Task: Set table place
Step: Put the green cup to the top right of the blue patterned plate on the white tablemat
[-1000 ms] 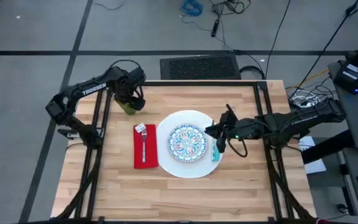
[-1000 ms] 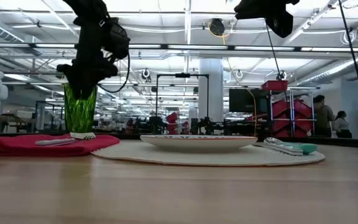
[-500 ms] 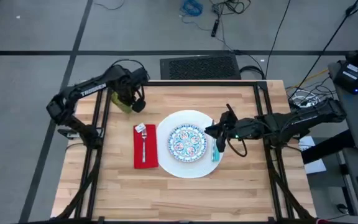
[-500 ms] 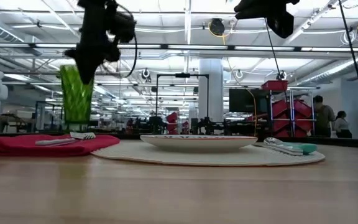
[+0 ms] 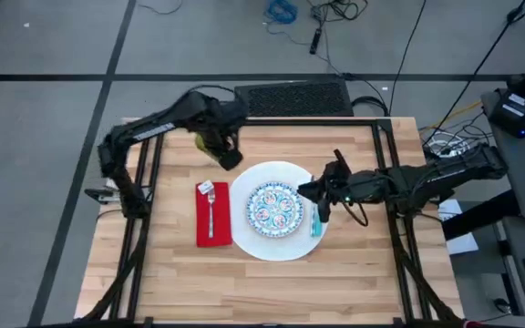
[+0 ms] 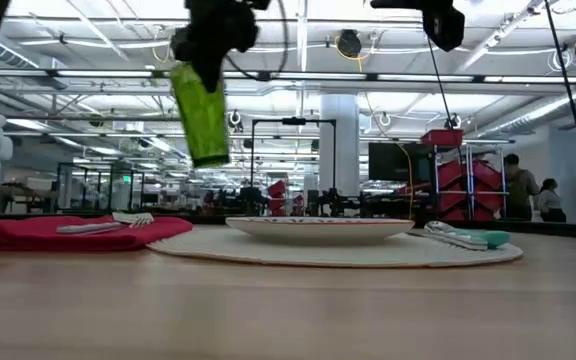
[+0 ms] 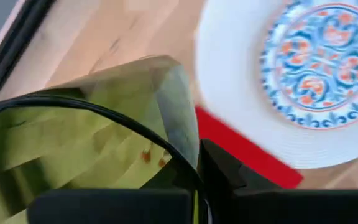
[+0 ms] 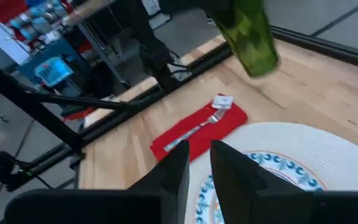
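My left gripper [image 5: 219,146] is shut on the olive-green tumbler [image 6: 200,115], high over the table's far side, just far-left of the large white plate [image 5: 244,187]. The small blue-patterned plate [image 5: 274,208] lies on the white one. Left of the plates, a silver fork [image 5: 211,211] lies on the red napkin [image 5: 206,232]. The teal-handled spoon [image 5: 315,223] lies along the white plate's right rim. Over the spoon hovers my right gripper [image 5: 313,193], open by a narrow gap with nothing in it. My left gripper holds the tumbler by its upper end [image 6: 186,72], coming at it from above. One finger [image 7: 222,174] lies against the outer wall; where the other sits is hidden by the glass. The tumbler hangs below the fingers, tilted, clear of the table.
A black metal frame [image 5: 290,121] runs around the tabletop. Bare wood [image 5: 272,292] stretches along the near side, and more lies between the plate and the far edge. People and racks show in the room beyond the table.
My left gripper has lifted the tumbler off the table's far left part and carried it up and toward the right, nearer the white plate. The tumbler stood upright on the wood and now hangs tilted, clear of it.
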Action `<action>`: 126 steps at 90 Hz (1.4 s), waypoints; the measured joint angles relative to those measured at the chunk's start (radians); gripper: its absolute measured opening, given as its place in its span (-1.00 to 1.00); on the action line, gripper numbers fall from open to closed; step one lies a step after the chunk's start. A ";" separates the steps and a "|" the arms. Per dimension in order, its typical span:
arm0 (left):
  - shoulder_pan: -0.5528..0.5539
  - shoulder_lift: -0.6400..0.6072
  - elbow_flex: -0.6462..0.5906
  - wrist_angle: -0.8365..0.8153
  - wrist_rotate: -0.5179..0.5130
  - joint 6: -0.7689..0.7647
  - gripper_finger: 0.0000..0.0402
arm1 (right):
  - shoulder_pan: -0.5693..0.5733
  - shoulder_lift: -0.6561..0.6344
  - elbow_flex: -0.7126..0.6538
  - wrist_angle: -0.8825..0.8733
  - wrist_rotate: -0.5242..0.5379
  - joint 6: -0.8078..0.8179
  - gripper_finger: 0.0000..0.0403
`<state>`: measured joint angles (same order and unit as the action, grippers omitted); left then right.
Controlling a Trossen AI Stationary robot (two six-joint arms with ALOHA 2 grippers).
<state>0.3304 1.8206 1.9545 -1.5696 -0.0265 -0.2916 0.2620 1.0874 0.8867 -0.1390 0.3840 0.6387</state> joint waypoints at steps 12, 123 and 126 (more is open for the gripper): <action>-0.036 0.136 0.117 0.008 0.000 0.073 -1.00 | 0.053 -0.004 0.000 0.001 -0.001 0.004 -0.74; -0.200 0.238 0.402 -0.003 0.108 0.836 -1.00 | 0.015 -0.048 0.029 -0.043 -0.030 -0.297 -0.74; -0.210 0.237 0.401 -0.009 0.108 0.875 -1.00 | 0.008 -0.046 0.036 -0.043 -0.043 -0.339 -0.74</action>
<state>0.1202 2.0575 2.3551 -1.5790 0.0810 0.5831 0.2695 1.0414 0.9227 -0.1823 0.3407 0.2996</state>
